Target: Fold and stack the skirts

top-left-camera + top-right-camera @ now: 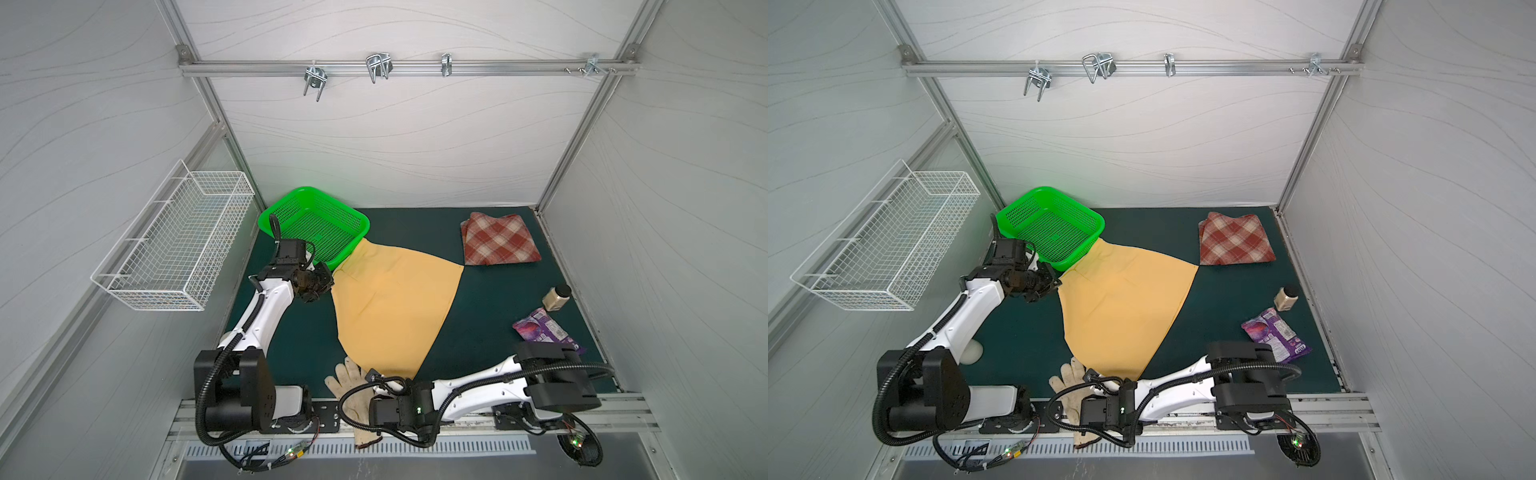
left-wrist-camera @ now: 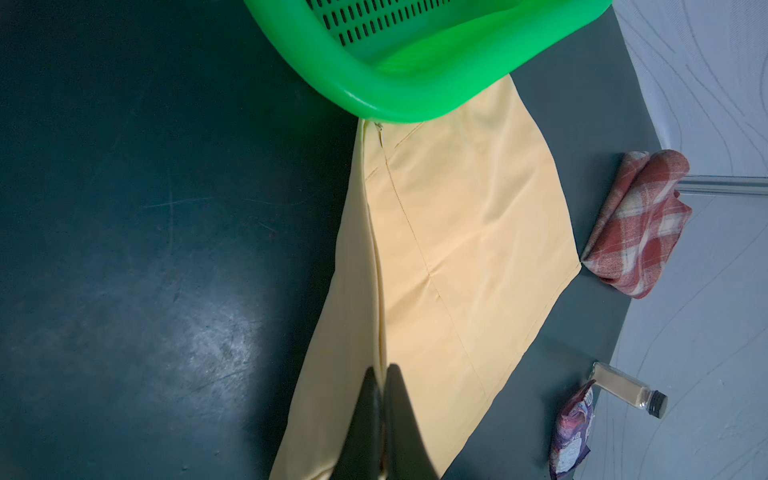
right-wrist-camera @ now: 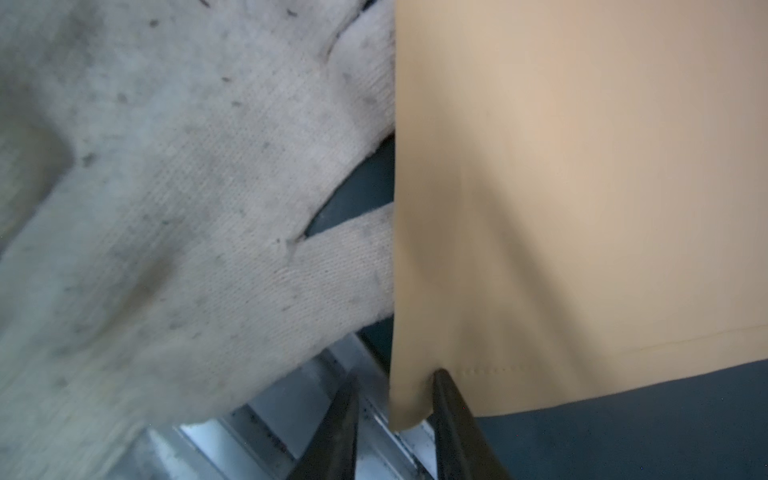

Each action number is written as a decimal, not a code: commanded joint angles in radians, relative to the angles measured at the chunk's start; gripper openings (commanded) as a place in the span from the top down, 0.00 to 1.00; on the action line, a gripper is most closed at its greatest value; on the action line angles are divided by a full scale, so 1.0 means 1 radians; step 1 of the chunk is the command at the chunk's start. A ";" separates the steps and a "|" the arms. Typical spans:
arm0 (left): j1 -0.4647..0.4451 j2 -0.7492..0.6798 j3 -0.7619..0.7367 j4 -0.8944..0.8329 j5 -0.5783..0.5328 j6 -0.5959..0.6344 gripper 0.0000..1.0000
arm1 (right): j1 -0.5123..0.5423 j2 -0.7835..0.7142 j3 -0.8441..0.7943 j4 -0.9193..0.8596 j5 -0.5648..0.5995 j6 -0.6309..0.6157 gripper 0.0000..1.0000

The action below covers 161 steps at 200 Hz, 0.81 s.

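Right wrist view: right gripper (image 3: pixel 395 377), jaws narrowly apart, straddles the mustard skirt (image 3: pixel 582 187) corner; left wrist view: left gripper (image 2: pixel 382 370) pinches its side edge tight.

Mustard skirt (image 1: pixel 395 303) spread flat, central, plaid skirt (image 1: pixel 498 239) folded, back right.

Both top views: a corner of the mustard-yellow skirt (image 1: pixel 395 307) runs out of sight beneath the green basket (image 1: pixel 272 214); the right arm (image 1: pixel 478 380) covers part of the glove (image 1: pixel 338 380) and the near end of the purple packet (image 1: pixel 540 328), whose print is too small to read. Right wrist view: the glove's finger ends vanish under the skirt hem; the glove itself is blurred, probably too near the lens.
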 commanded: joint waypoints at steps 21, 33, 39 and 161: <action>0.006 0.008 0.021 0.021 0.001 0.013 1.00 | -0.042 -0.020 -0.046 -0.004 0.025 0.001 0.69; 0.006 0.008 0.021 0.023 0.002 0.012 1.00 | -0.043 -0.019 -0.043 -0.013 0.034 0.003 0.69; 0.006 0.008 0.020 0.023 0.001 0.013 1.00 | -0.046 -0.017 -0.041 -0.016 0.034 0.003 0.69; 0.006 0.006 0.013 0.026 0.009 0.011 1.00 | -0.073 -0.022 -0.024 -0.036 0.058 -0.007 0.69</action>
